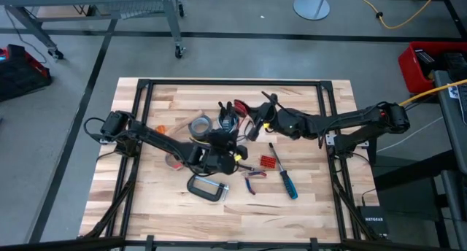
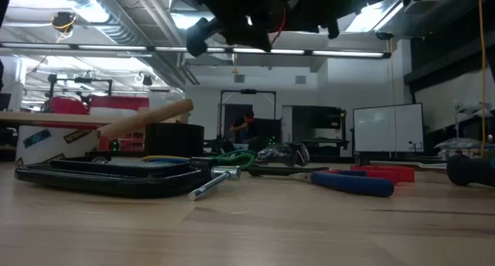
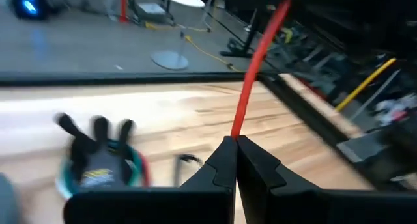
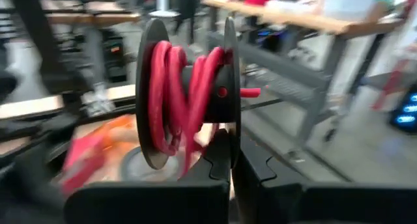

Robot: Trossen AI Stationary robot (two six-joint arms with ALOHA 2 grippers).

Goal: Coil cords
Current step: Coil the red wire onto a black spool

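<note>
A black spool (image 4: 189, 94) wound with red cord (image 4: 171, 97) hangs above the table's middle (image 1: 253, 124), and my right gripper (image 4: 231, 142) (image 1: 263, 123) is shut on it. One strand of the red cord (image 3: 257, 61) runs from the spool to my left gripper (image 3: 236, 140) (image 1: 232, 140), which is shut on it just near-left of the spool. A bundle of coiled cords (image 3: 101, 168) (image 1: 228, 117), green and red among them, lies on the table beside both grippers. In the low view the grippers are only dark shapes at the top. My left gripper pinches the red cord's strand (image 3: 236, 129) between its two fingertips, coming nearly level from the table's near left. The cord leaves the fingertips in a straight line toward the spool, clear of the table. My right gripper pinches the rim of one spool flange (image 4: 229, 134) between its two fingers, coming about level from the table's right. The spool stands on edge beyond the fingers, its axle across them, lifted clear of the table.
A grey tape roll (image 1: 199, 125) and an orange-red one (image 1: 174, 161) lie left of the grippers. Toward the near edge lie a C-clamp (image 1: 208, 189), pliers (image 1: 252, 179), a red block (image 1: 268, 162) and a blue-handled screwdriver (image 1: 286, 176). The near strip of the table (image 1: 219, 222) is bare wood.
</note>
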